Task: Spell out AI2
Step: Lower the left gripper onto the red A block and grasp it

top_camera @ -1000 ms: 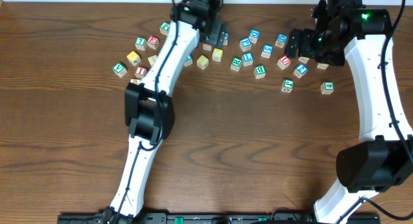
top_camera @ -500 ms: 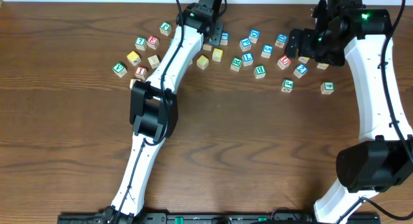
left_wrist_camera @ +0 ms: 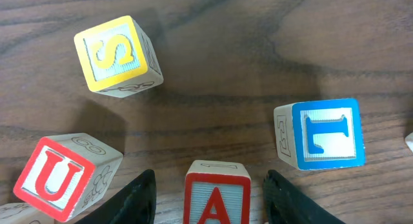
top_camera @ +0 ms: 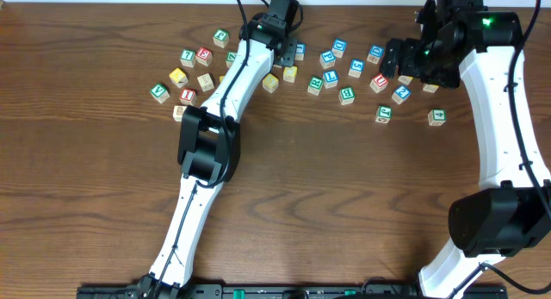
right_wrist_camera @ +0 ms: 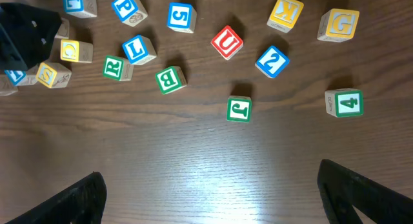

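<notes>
while the left arm stretches across the scatter of blocks, the overhead view has its left hand (top_camera: 288, 47) down in the middle cluster, near the far edge of the table (top_camera: 344, 204), and it hides whatever sits under it. the right hand (top_camera: 401, 59) hangs over the right cluster with the blue 2 block (top_camera: 401, 93) just beside it. a red block (top_camera: 188, 96) well off to the left could be an i or a 1; i can't tell.

from the left wrist, the red a block (left_wrist_camera: 216, 198) sits between the spread fingers (left_wrist_camera: 139, 198), with neither one touching it. it lies nearer one finger than the other, so i'd centre the hand first, then lower it and close squarely on the side faces. the red u block (left_wrist_camera: 64, 179) is close outside one finger and a blue block (left_wrist_camera: 326, 133) outside the other, so a straight descent looks safest. the yellow s block (left_wrist_camera: 118, 55) is clear ahead.

from the right wrist, the right hand (right_wrist_camera: 210, 169) is spread wide over bare wood and holds nothing. the 2 block (right_wrist_camera: 271, 61) lies turned diamond-wise ahead of it.
</notes>
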Robot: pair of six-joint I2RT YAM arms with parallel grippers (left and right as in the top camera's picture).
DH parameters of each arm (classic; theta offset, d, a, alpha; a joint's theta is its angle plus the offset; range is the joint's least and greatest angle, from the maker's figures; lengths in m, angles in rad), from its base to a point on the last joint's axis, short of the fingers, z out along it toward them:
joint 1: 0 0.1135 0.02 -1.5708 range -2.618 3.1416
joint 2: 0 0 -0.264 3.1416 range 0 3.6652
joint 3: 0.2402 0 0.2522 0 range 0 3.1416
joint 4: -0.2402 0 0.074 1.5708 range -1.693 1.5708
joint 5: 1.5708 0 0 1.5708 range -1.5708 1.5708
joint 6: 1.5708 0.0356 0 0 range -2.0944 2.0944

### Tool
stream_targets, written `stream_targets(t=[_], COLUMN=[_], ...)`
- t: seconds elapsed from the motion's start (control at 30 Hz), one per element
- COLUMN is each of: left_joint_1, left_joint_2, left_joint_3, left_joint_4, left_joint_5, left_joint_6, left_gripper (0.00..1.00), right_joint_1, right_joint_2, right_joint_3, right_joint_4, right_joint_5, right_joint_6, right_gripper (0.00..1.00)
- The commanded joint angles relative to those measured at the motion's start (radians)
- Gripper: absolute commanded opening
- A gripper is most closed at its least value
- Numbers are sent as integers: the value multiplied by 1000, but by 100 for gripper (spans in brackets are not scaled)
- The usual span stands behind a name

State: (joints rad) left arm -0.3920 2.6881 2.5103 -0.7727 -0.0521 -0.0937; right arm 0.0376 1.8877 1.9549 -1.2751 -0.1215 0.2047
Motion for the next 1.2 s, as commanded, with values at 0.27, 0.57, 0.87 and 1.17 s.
stream_targets(t=[0.27,0.57,0.87,1.17], left_joint_1=[3,3,2,3], left_joint_2=[6,6,6,-27], left_joint_3=[-28,-48,-50,-50], left_joint_4=[24,27,27,21], left_joint_5=[-13,-13,-12,-13], left_joint_6=[-9,-9,-10,-9], left_gripper=[52,46,33,26], right_joint_1=[-3,-3,-3,-3], right_joint_2=[-12,-12,-12,-12], right_joint_3=[19,19,19,19], right_joint_4=[0,0,0,0], right_joint_5=[8,8,8,8], right_joint_6=[-3,-3,-3,-3], right_gripper=[99,99,99,99])
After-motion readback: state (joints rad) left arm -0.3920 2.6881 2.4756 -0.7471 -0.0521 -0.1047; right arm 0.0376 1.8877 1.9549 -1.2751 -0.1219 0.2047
